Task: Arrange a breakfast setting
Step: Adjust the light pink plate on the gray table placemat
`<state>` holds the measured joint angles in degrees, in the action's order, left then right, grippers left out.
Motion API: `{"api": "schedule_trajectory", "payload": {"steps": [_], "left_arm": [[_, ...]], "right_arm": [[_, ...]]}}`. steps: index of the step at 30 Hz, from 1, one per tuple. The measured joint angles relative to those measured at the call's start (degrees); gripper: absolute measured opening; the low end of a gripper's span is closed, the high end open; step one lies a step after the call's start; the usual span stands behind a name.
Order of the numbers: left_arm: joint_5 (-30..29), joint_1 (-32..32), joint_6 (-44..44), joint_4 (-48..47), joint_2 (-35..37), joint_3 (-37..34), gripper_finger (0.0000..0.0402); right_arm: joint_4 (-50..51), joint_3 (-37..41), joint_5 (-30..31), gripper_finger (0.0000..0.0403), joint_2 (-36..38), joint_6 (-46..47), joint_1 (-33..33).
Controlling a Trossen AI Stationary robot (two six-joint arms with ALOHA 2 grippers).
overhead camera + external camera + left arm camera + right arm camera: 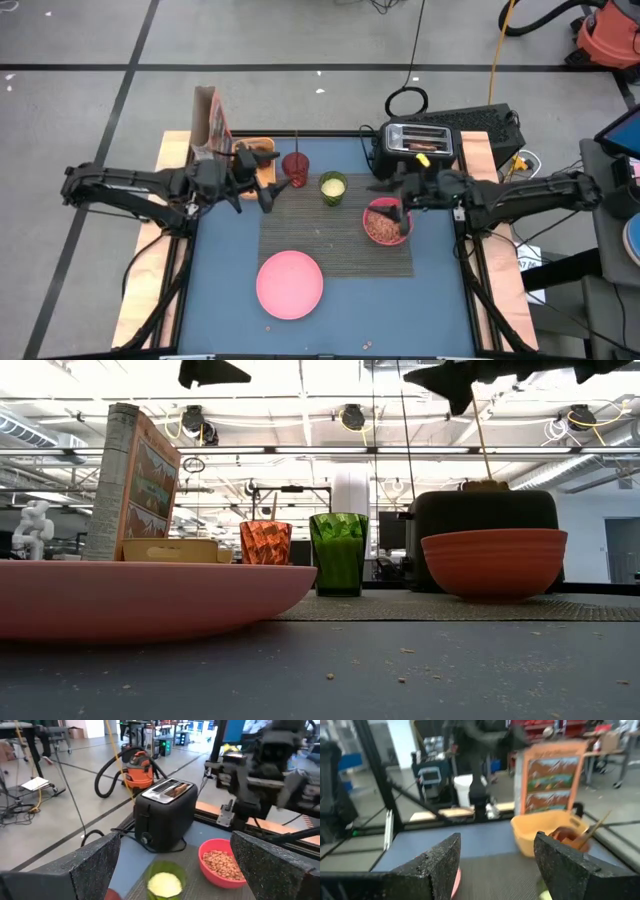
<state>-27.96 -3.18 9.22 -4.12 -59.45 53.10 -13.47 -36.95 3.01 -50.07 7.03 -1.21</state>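
pink-red bowl [383, 222] sits under the right tool [400, 207], fingers apart; left tool [262, 186] gapes wide.

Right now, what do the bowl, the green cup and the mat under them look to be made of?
Bowl: likely plastic, matte pink-red, with ridged sides. Green cup: translucent faceted plastic or glass; light passes through its walls. Placemat: dark woven fibre or vinyl, with fine ribbing visible.
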Motion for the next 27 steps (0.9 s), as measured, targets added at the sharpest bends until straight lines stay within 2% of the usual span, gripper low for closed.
{"api": "schedule_trajectory", "payload": {"steps": [4, 13, 20, 27], "left_arm": [[0.2, -1.5, 0.1, 1.6, -2.5, 0.0, 0.0383], [9.7, -8.8, 7.4, 0.9, -9.2, 0.0, 0.0383], [10.2, -15.7, 9.5, 0.3, -19.2, 0.0, 0.0383], [9.9, -17.6, 13.3, -1.0, -28.0, 0.0, 0.0383]], "right_arm": [[0.1, 0.0, 0.1, 0.0242, 3.0, 0.0, 2.0], [0.2, 0.0, -0.1, 0.0242, 4.1, 0.0, 2.0], [0.2, 0.0, -0.1, 0.0242, 4.1, 0.0, 2.0], [0.4, 0.0, -0.1, 0.0242, 4.1, 0.0, 2.0]]}}
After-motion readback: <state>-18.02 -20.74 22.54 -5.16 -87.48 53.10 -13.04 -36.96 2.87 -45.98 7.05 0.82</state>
